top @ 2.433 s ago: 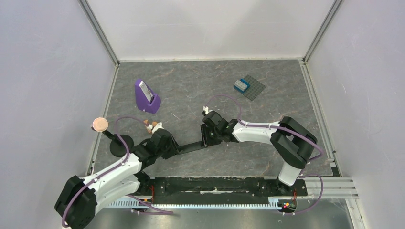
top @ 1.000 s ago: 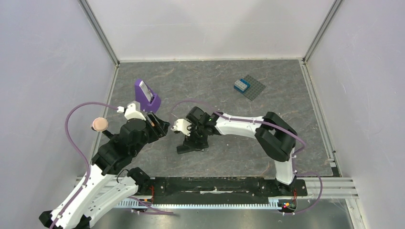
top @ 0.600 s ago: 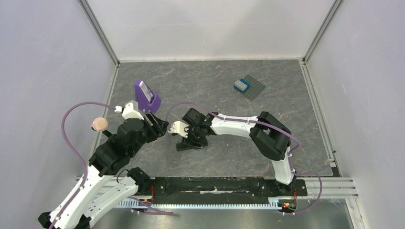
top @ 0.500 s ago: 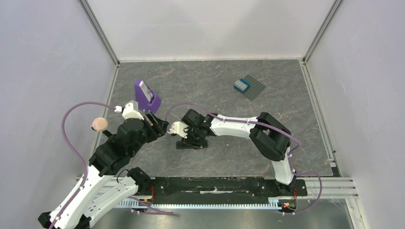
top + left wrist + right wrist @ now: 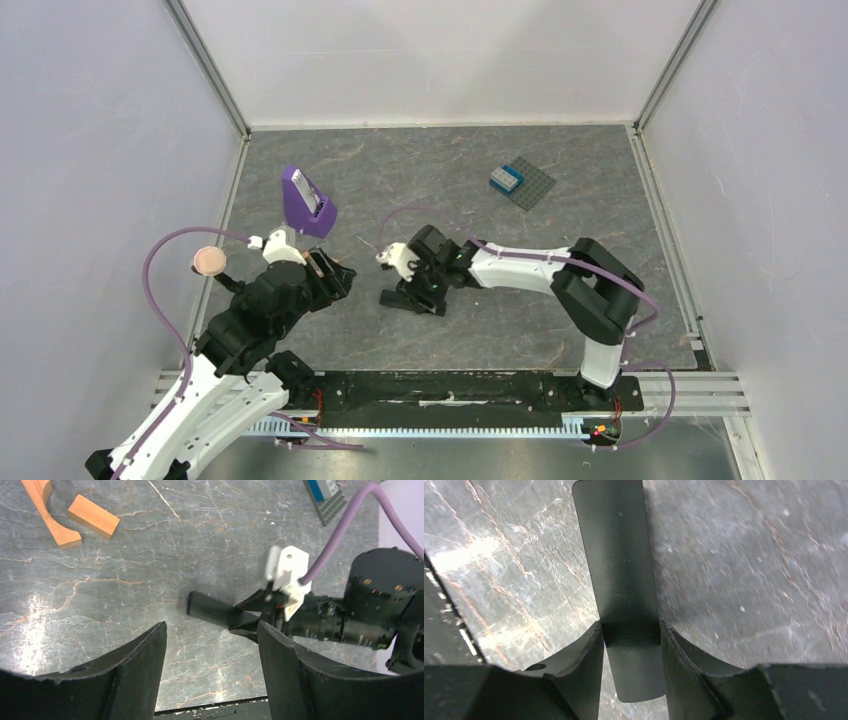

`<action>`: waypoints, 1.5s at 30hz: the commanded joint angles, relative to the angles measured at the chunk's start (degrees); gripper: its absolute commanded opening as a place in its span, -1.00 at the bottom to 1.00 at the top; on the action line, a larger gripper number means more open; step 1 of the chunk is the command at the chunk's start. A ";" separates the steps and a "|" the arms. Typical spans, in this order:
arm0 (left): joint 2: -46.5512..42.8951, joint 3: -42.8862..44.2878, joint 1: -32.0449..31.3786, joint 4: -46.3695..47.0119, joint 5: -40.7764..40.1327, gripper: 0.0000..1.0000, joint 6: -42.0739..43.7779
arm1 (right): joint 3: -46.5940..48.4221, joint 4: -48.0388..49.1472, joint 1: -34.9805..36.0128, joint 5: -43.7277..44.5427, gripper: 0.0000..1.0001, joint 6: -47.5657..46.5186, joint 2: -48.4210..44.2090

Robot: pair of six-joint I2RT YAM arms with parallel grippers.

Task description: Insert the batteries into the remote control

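Purple wedge holder (image 5: 322,219) cradles a pale slab (image 5: 309,194); right gripper (image 5: 630,630) pinches the matte remote control (image 5: 616,555) (slim, flat); left gripper (image 5: 210,628) gapes.

One remote control (image 5: 619,570), two wooden pieces (image 5: 93,522)

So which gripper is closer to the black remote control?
Right. The right gripper clamps the remote control by its sides; the left gripper hangs open beyond its free end, not touching it.
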 commanded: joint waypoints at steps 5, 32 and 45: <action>-2.68 -2.27 0.32 11.02 7.88 0.50 1.61 | -4.58 11.31 -9.26 -15.67 -0.50 16.60 -12.28; 5.43 1.05 0.30 41.62 29.82 0.51 7.56 | -16.21 57.04 -14.29 -40.10 -0.42 70.12 -29.49; 5.76 -5.21 0.30 52.81 32.04 -0.35 -0.33 | -21.65 76.02 -14.24 -40.14 -0.37 85.60 -26.52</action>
